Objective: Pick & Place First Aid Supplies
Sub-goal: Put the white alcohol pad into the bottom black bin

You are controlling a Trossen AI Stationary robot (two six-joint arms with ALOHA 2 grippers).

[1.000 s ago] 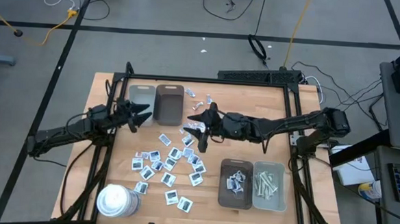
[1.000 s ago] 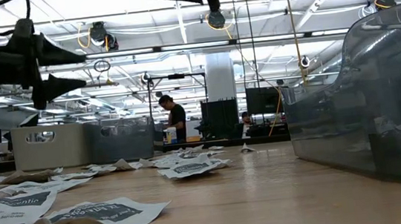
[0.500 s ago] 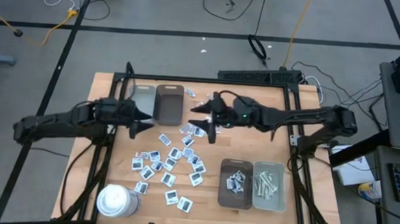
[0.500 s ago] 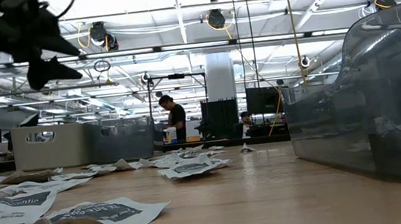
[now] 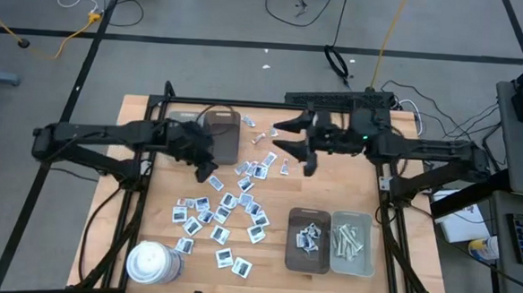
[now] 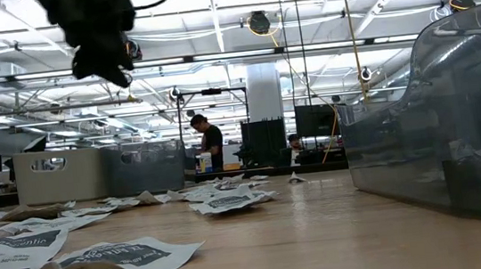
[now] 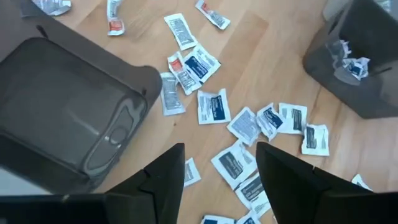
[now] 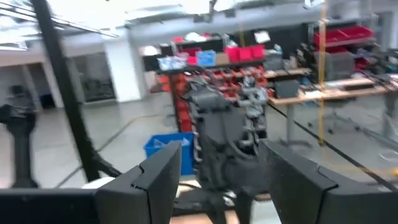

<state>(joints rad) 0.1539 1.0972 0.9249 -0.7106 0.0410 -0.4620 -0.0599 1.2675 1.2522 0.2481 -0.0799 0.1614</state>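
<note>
Overhead, left gripper [image 7: 217, 171] and right gripper [image 5: 297, 146], jaws of both spread, empty.

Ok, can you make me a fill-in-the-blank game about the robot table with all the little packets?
1. The big white cylinder stands at the table's near ____ corner in the high view.
2. The left claw hangs open beside the ____ tray.
3. Neither claw, left or right claw, holds a ____.
4. The white packets lie scattered on the ____ table.

Missing words: left; brown; packet; wooden
</note>
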